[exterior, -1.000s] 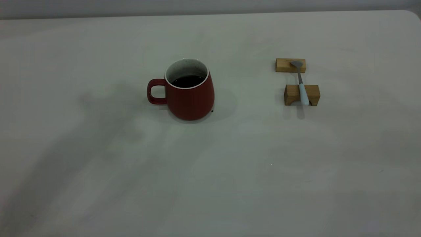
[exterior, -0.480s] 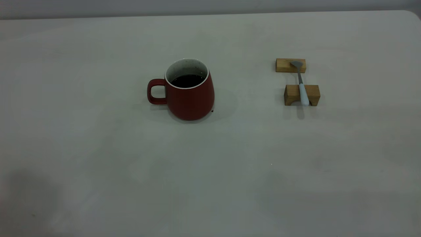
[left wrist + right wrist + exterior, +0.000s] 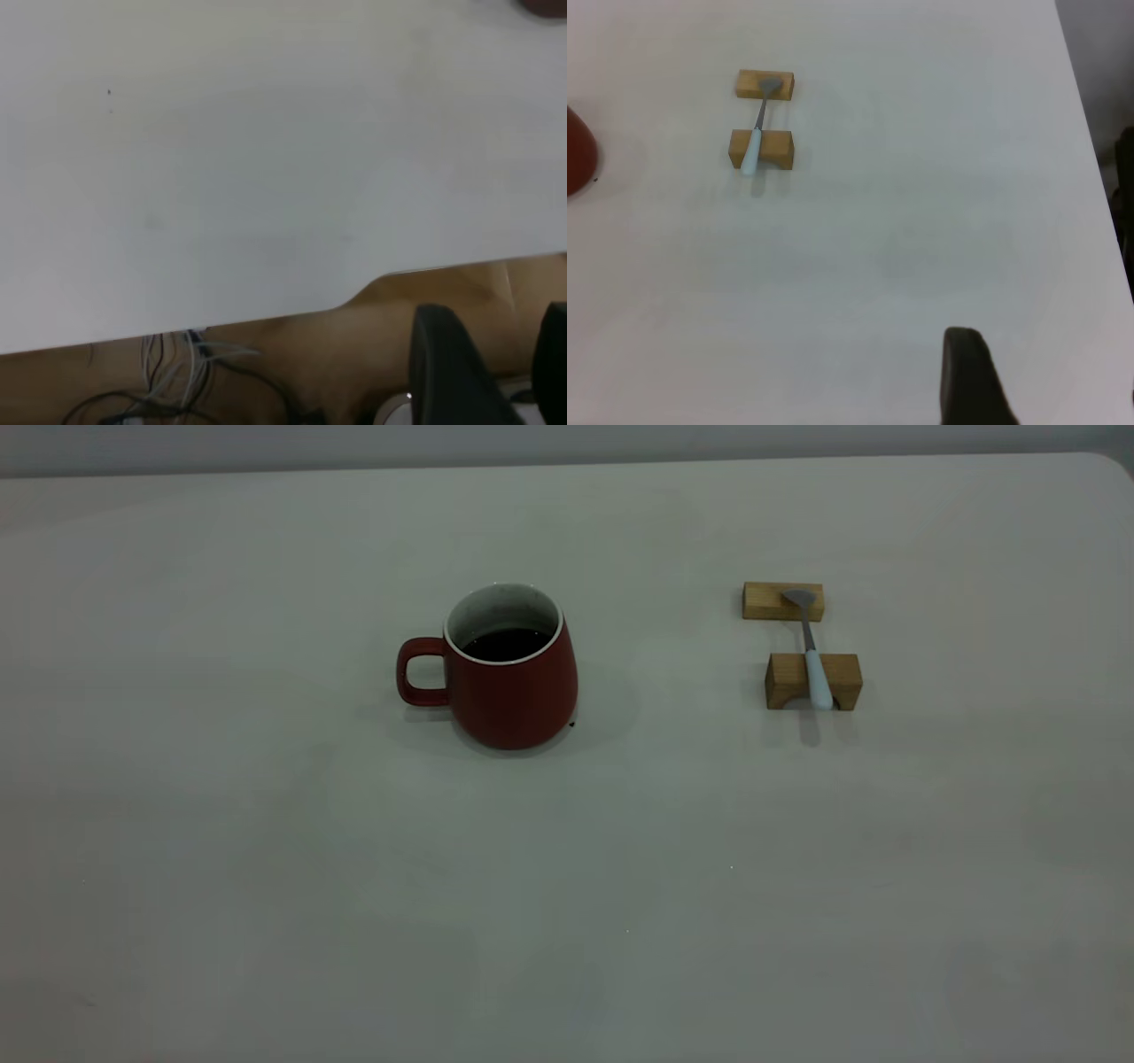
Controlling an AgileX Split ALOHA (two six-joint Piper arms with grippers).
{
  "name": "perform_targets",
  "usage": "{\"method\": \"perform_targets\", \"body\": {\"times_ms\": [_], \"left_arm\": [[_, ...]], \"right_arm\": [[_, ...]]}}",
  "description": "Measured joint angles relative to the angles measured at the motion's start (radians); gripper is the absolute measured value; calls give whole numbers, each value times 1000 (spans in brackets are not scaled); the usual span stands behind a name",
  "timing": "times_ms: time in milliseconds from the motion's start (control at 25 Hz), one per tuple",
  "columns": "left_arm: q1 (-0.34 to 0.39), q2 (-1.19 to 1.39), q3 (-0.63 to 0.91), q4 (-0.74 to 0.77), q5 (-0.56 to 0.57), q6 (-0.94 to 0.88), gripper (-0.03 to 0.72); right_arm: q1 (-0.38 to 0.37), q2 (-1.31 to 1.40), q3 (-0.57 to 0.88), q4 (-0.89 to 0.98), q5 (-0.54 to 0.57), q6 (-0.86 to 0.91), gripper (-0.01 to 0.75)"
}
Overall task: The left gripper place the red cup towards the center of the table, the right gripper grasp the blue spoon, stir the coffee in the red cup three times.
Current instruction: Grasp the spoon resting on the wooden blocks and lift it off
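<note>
Off-white matte table (image 3: 266,886) fills the exterior view, with a grey wall strip along the far edge and a rounded corner at far right. Dark red ceramic mug (image 3: 514,682) stands upright close to the table's middle, slightly left of centre, loop handle pointing left; dark brown-black coffee (image 3: 507,643) shows below the white speckled inner wall. Well apart to its right, the small blue spoon (image 3: 811,657) with pale blue handle and grey metal neck bridges two small wooden blocks: bowl on the flat far block (image 3: 766,600), handle in the notch of the arched near block (image 3: 842,680), handle end pointing near. Neither arm appears in the exterior view. Left gripper (image 3: 496,372) hangs beyond the near table edge, fingers spread with a clear gap, holding nothing. Right gripper (image 3: 1045,354) is off toward the near right of the table, well apart from the spoon; one dark finger (image 3: 970,376) shows plainly, the other only as a sliver at the frame edge, so the spacing looks wide and nothing is held. Judgement: the cup seems placed already; the step in hand is the right arm's reach for the spoon. To do it well: come down over the handle span between the blocks, jaws across the handle's width, pinch the blue part, lift straight up so the blocks stay put.
</note>
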Motion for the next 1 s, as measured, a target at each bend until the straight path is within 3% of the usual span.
{"method": "perform_targets", "body": {"times_ms": [200,520,1000], "left_arm": [[17,-186,119,0,-48,-5,310],[99,-308,134,18,-46,-35,310],[101,-375,141,19,-31,-52,310]], "right_arm": [[0,0,0,0,0,-1,472],[0,0,0,0,0,0,472],[0,0,0,0,0,0,472]]}}
